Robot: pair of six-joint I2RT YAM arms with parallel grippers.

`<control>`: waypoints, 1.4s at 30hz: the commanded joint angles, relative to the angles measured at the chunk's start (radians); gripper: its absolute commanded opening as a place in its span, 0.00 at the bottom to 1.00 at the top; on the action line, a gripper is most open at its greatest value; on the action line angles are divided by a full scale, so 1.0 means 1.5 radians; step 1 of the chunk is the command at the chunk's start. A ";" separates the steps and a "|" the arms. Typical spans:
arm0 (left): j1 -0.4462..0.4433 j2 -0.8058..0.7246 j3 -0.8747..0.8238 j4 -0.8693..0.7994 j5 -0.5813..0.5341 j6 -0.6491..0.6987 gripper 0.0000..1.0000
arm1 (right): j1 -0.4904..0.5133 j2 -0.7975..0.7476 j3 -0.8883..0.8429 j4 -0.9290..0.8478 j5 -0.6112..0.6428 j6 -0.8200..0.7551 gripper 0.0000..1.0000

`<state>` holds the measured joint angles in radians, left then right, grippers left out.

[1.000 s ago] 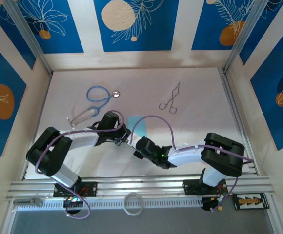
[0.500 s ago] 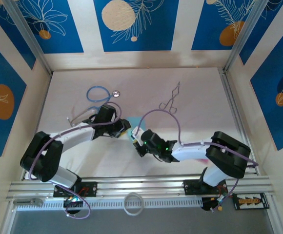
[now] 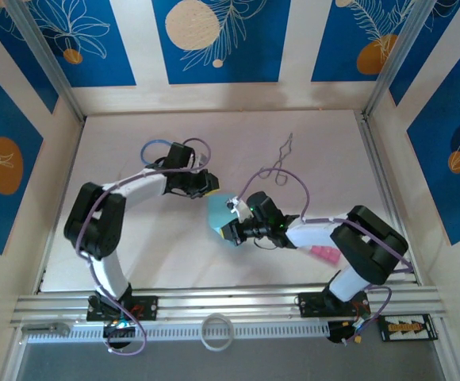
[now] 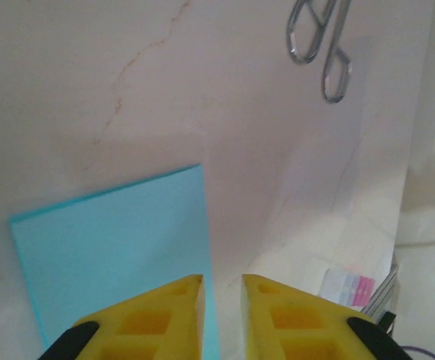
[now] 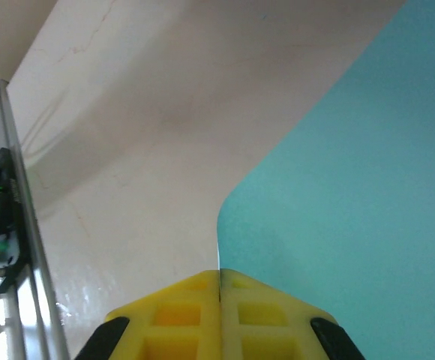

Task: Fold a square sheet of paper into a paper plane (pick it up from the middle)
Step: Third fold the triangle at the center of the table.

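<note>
Edge of sheet (image 3: 216,216) seemingly pinched in right gripper (image 5: 219,279) (left gripper (image 4: 222,289) parted above).

The top external view is evenly bright under soft overhead light; the white table (image 3: 325,151) looks slightly washed, with faint diffuse shadows beneath the arms. In the left wrist view a broad soft shadow crosses the table's right side; the left gripper (image 4: 221,292) is blurred near the lens; the forceps (image 4: 322,37) are soft. In the right wrist view the square sheet of paper (image 5: 352,172) is saturated and textureless; the right gripper (image 5: 219,281) is out of focus; glare whitens the lower left.
</note>
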<state>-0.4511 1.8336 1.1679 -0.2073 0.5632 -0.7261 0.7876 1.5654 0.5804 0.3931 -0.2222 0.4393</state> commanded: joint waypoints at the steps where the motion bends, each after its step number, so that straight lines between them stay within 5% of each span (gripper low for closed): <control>1: -0.013 0.049 0.051 -0.088 0.023 0.067 0.17 | -0.002 0.011 0.019 0.004 -0.050 0.031 0.00; 12: -0.050 0.128 0.086 -0.158 -0.032 0.129 0.13 | -0.011 0.029 0.023 0.000 -0.059 0.062 0.00; 18: -0.051 0.153 0.085 -0.158 -0.056 0.129 0.12 | -0.052 0.063 0.064 -0.076 -0.147 0.074 0.00; 42: -0.051 0.147 0.080 -0.164 -0.075 0.126 0.11 | -0.105 0.110 0.052 -0.063 -0.123 0.092 0.00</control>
<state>-0.5243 2.0308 1.2858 -0.4118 0.5152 -0.5472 0.6350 1.7100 0.6552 0.3244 -0.4149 0.5709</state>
